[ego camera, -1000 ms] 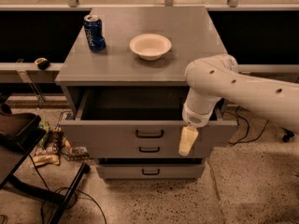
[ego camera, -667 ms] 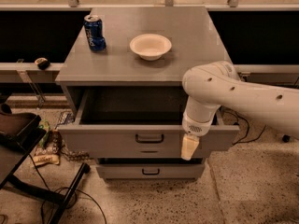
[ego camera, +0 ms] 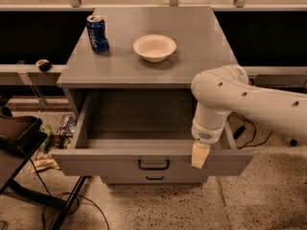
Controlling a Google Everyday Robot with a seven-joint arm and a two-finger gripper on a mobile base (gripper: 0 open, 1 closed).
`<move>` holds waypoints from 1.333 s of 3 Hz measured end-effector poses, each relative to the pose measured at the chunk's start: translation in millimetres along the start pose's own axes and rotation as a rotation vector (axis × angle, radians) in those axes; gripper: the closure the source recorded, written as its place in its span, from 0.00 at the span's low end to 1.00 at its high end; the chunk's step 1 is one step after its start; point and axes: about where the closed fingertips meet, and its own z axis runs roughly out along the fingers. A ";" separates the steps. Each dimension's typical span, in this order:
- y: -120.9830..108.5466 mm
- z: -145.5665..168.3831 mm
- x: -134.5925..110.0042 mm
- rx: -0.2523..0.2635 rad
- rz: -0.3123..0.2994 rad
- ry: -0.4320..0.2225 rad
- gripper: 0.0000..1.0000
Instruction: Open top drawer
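Note:
The top drawer (ego camera: 96,163) of the grey cabinet (ego camera: 158,66) is pulled far out, and its deep grey interior (ego camera: 139,119) looks empty. Its small black bar handle (ego camera: 153,165) sits at the centre of the front panel. My gripper (ego camera: 200,155) hangs from the white arm (ego camera: 249,104) over the drawer's front edge, right of the handle and not on it. A lower drawer's handle (ego camera: 154,178) shows just beneath the open drawer's front.
A blue can (ego camera: 97,33) and a white bowl (ego camera: 154,47) stand on the cabinet top. A black stand (ego camera: 19,135) and snack packets (ego camera: 50,140) are on the floor at the left. Cables (ego camera: 244,131) lie at the right.
The top drawer has slid further out toward the camera. My gripper has moved down and forward with its front edge.

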 end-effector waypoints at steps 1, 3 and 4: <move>15.7 -3.6 15.3 -0.006 0.029 0.022 1.00; 24.0 -5.1 20.5 -0.002 0.040 0.033 1.00; 34.4 -0.9 24.0 -0.007 0.041 0.032 1.00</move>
